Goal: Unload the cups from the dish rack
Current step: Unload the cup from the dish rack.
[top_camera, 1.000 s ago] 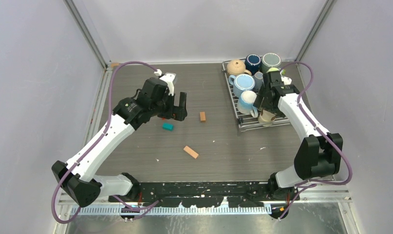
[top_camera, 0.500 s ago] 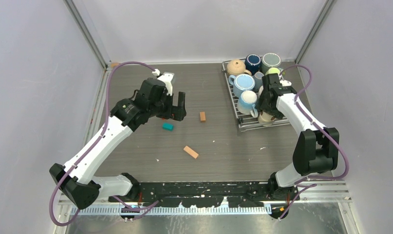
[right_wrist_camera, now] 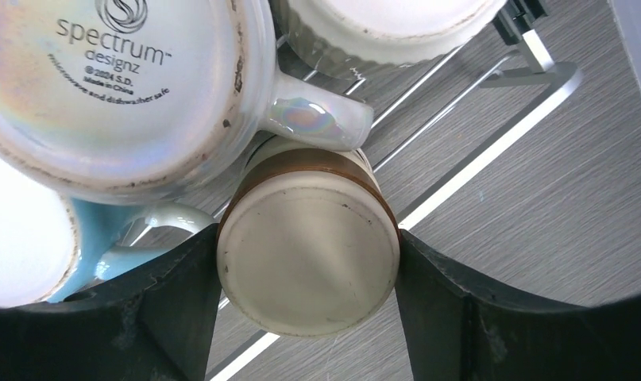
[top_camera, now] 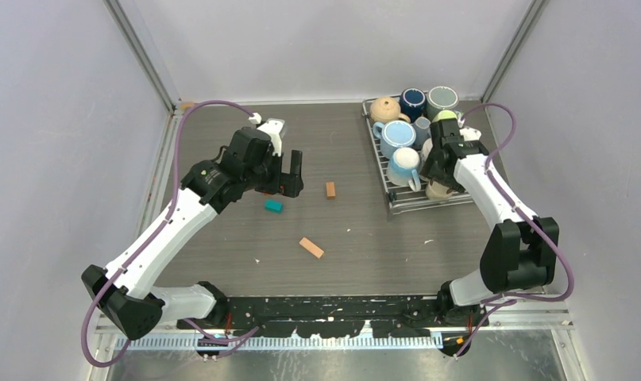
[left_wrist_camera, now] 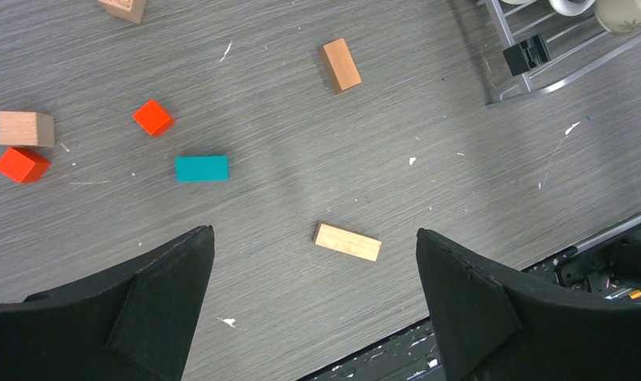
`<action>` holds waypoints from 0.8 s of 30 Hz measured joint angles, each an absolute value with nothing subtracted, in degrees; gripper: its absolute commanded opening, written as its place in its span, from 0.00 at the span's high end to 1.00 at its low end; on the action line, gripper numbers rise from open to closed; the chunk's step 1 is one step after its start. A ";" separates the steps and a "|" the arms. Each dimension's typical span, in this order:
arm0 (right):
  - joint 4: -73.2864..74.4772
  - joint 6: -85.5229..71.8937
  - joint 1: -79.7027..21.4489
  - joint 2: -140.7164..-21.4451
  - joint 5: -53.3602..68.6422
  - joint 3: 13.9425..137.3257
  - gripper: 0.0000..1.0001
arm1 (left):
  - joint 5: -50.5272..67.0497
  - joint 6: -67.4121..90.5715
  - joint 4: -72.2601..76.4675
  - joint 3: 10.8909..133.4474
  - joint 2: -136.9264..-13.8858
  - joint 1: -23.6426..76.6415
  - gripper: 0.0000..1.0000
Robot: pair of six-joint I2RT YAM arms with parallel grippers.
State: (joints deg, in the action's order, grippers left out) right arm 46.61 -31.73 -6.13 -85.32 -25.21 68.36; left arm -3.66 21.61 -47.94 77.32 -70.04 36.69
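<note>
- bench [top_camera: 364,246]: no cup stands on it, only small blocks [left_wrist_camera: 201,168]; unloading looks barely begun.
- dish rack [top_camera: 416,208], far right on the bench: every cup [top_camera: 394,136] in view sits in it, crowded together.
- right gripper [right_wrist_camera: 307,238]: clamped either side of an upturned tan, brown-banded cup [right_wrist_camera: 307,270] at the rack's near edge.
- left gripper [left_wrist_camera: 313,232]: jaws wide apart, empty, over the blocks.
</note>
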 measured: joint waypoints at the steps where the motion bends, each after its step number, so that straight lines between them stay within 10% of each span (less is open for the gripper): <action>1: 46.85 -31.81 -6.13 -84.93 -25.26 68.53 0.68 | -3.75 21.61 -47.99 77.32 -70.04 36.69 0.00; 24: 55.70 -32.29 -6.46 -76.47 -27.00 72.88 0.72 | -5.41 21.82 -48.77 77.34 -70.04 36.49 0.00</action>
